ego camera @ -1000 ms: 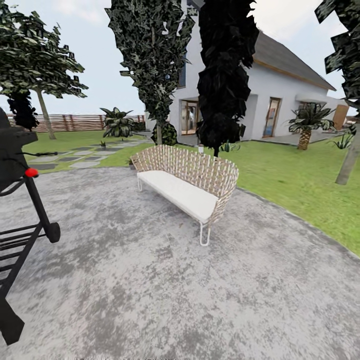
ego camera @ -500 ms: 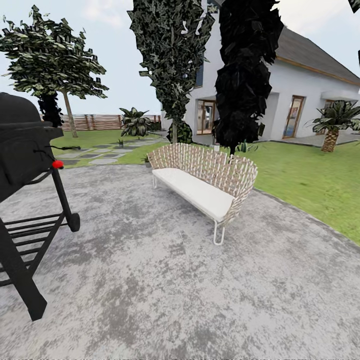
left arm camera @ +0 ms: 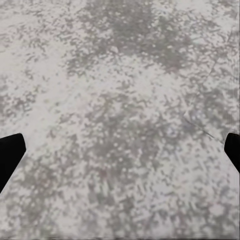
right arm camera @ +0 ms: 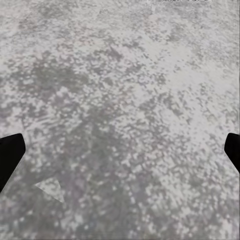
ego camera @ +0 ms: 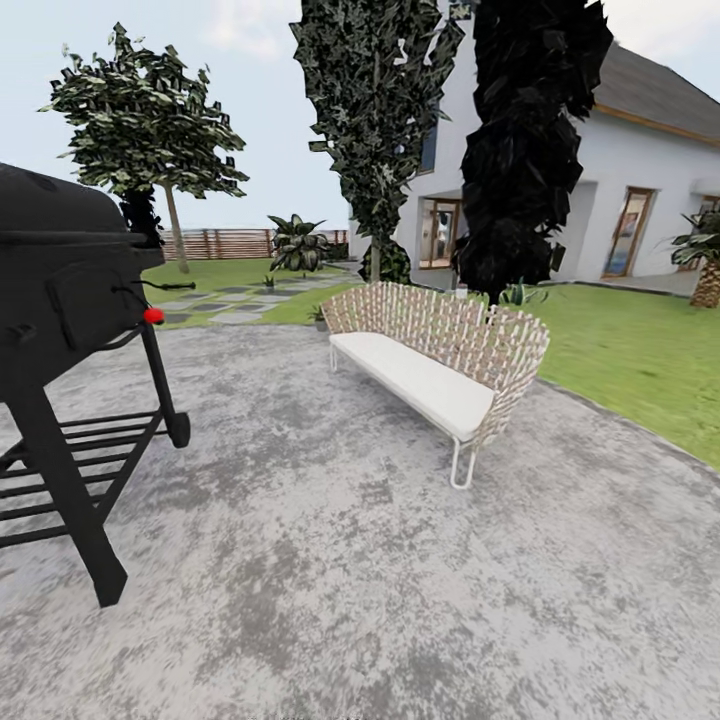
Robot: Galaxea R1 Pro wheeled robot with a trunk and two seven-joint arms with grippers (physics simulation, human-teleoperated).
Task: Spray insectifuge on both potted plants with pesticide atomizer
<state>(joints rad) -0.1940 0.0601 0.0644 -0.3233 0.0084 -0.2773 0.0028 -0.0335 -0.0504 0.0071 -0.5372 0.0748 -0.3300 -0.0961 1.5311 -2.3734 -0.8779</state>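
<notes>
Left gripper and right gripper: on each, the black fingertips sit at opposite edges of its wrist view, so the jaws stand spread wide with nothing between them. Beneath both lies the patio, a mottled grey paving, speckled and rough in texture, with one pale triangular fleck under the right gripper.

Outward, in the head view: a black barbecue stands at the left on angled legs with a slatted lower rack, a small wheel and a red knob. Mid-patio stands a sofa with a woven tan lattice back, a white cushion and thin white wire legs. Past it, green lawn rings the paving; flat grey stepping stones lead towards a brown slatted fence. Two dark columnar trees and a white house close the scene.

The atomizer cannot be made out. Small green rosettes near the sofa's far end and by the stones may be the potted plants, though they are too small to be sure.

Risks, as judged: the barbecue's legs and wheel lie close on the left, so a turn or advance that way could clip them; the sofa partly blocks the straight line to the lawn; and with the bottle unlocated, the robot may head the wrong way or take the red knob for the bottle's red top.
</notes>
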